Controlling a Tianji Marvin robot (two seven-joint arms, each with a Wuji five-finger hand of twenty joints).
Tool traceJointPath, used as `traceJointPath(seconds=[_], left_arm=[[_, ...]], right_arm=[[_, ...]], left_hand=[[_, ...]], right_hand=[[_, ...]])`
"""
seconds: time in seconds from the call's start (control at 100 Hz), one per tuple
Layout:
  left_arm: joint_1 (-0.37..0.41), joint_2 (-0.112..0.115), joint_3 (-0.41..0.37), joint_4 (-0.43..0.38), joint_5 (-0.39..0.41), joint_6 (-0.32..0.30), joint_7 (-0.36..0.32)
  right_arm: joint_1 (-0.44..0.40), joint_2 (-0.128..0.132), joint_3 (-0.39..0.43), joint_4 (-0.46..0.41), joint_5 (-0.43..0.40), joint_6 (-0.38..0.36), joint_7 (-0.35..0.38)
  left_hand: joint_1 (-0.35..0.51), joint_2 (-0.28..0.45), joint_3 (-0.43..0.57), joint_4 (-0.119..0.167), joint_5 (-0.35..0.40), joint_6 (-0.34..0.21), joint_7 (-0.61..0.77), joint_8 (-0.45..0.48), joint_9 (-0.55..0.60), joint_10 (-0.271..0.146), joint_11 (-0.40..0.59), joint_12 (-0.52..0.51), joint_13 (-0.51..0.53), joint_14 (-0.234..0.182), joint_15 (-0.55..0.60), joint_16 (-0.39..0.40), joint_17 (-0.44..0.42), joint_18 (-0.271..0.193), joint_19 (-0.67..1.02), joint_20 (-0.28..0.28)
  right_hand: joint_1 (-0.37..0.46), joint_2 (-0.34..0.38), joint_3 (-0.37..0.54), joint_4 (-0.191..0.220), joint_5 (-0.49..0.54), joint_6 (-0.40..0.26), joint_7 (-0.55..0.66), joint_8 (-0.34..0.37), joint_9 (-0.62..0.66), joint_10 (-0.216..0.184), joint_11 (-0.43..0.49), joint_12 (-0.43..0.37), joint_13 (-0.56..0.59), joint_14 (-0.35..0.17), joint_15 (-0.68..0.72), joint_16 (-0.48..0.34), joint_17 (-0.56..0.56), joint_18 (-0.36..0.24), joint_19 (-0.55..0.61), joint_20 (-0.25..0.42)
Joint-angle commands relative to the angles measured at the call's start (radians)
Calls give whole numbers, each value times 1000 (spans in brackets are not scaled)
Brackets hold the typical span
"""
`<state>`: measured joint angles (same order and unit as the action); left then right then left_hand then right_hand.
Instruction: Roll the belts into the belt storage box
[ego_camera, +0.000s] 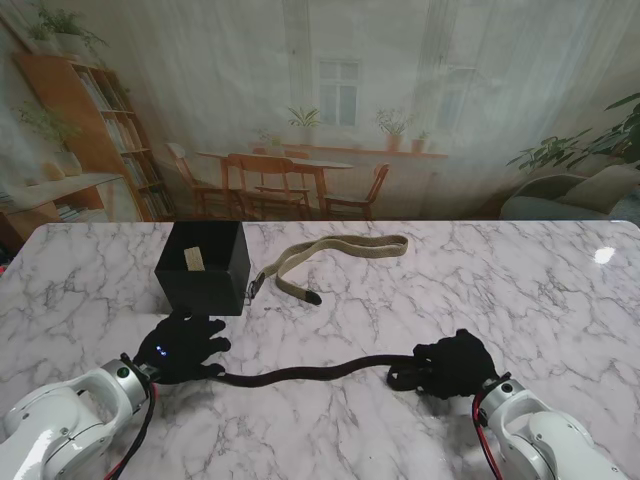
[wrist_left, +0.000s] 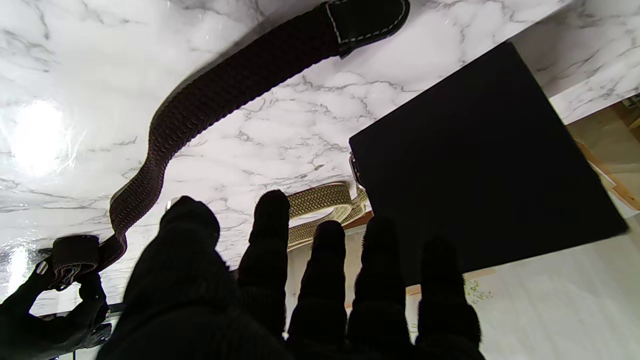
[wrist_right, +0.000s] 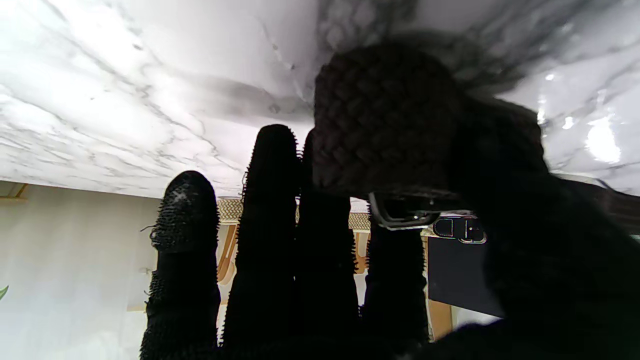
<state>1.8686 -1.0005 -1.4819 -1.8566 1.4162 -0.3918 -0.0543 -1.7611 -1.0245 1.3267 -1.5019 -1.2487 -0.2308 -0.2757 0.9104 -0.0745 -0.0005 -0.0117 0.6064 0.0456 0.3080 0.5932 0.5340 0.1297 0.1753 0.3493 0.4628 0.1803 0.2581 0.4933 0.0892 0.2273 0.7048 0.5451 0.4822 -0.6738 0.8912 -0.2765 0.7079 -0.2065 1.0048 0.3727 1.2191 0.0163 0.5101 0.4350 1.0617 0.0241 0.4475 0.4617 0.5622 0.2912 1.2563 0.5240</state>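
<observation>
**A:** Status on the belts?

**B:** Dark belt (ego_camera: 310, 373) lies flat on the desk (ego_camera: 520, 290), nearer to me than the storage box (ego_camera: 203, 268). It runs from my left robot hand (ego_camera: 183, 347) across to my right robot hand (ego_camera: 455, 363). Tan belt (ego_camera: 335, 258) sits just right of the box, folded into a loop, its buckle end right beside the box wall; can't tell whether they touch.

**A:** Right robot hand?

**B:** Closed on the buckle end of the dark belt. The wrist view shows a rolled wad of weave (wrist_right: 385, 120) pinched against the fingers (wrist_right: 270, 200), metal buckle (wrist_right: 405, 215) showing just under it. From the stand view that end is bunched up under the hand.

**A:** Left robot hand?

**B:** Holding nothing, fingers (wrist_left: 325, 260) spread apart, palm toward the desk. It's just on my side of the box, at the box's near left corner. In the stand view the belt's tip sits at the edge of the hand; can't tell if it's touching. In the left wrist view the stitched leather tip (wrist_left: 367, 20) lies free on the marble.

**A:** Box itself?

**B:** Black, open-topped, upright, left of desk centre. A small pale tag (ego_camera: 194, 260) shows inside. Neither belt is in it.
</observation>
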Motion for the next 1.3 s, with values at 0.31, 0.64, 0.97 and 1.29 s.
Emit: traceJointPath(seconds=[0.31,0.64,0.97,1.29], left_arm=[[-1,-2,10,0,-2,1,-16],[3,-2,7,-3,2,3,-18],[6,-2,6,-3,1,4,-19],[-5,-2,16,3,-12,1,-34]], right_arm=[[23,3,-9,41,-4,-6,-45],[27,3,-16,48,11,-15,-25],[14,6,2,17,12,-40,37],[-29,8,63,-106,77,-115,293]], left_hand=[[-15,25,-16,1,33,15,6,9,-27,25,-24,-13,-2,22,-26,-5,-18,39,-27,-8],[-13,24,-15,1,32,13,5,8,-27,24,-24,-13,-2,20,-26,-5,-19,40,-29,-7],[-15,26,-16,1,34,14,8,12,-27,24,-24,-13,-4,20,-27,-6,-21,41,-32,-8],[-13,26,-16,1,34,13,8,14,-25,25,-23,-12,-4,21,-27,-6,-22,41,-34,-8]], right_hand=[[88,146,197,165,-419,-66,-371,-138,243,-21,226,62,163,-10,129,54,78,24,82,-3],[221,274,190,162,-337,-264,-349,-153,242,43,354,39,246,70,233,35,149,110,105,-57],[53,146,165,24,94,147,-45,-313,243,-7,276,14,224,12,156,46,114,-6,93,-34],[-260,215,15,192,5,387,-327,58,149,-55,-52,-85,70,-34,-26,-31,21,-123,40,-24]])
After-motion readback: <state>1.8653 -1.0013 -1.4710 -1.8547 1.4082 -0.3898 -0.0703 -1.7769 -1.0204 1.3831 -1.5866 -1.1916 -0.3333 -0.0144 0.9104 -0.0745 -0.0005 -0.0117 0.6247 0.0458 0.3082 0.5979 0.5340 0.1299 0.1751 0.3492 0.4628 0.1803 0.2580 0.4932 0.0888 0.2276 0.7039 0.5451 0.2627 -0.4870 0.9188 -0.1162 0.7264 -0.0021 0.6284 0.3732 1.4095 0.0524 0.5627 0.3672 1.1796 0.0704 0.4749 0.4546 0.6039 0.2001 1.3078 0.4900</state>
